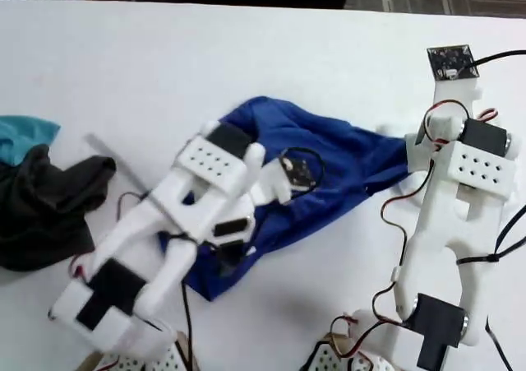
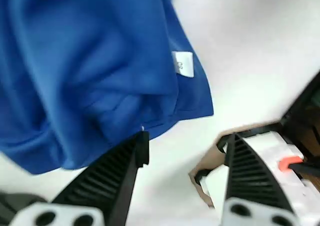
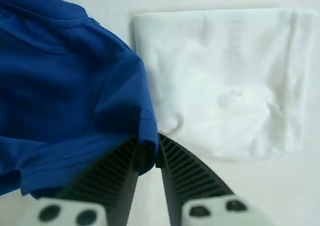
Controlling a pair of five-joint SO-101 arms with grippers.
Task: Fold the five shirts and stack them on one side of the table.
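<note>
The crumpled royal-blue fabric shirt [image 1: 337,153] lies mid-surface, with one edge just beside a folded white shirt [image 3: 225,80]. On the right arm [image 1: 460,198] the jaws are pinched shut on that blue edge. On the left arm [image 1: 156,239] they gape open above another hem, holding nothing. A one-sided pull could bunch the cloth further or drag it across the white shirt and rumple it.

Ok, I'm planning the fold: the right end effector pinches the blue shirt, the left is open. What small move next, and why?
Probably lower the left end effector onto the hem of the blue shirt and close. Its jaws stand open off that hem, while the right end effector is shut on another edge; a second grip would likely let both arms spread the bunched shirt flat.
</note>
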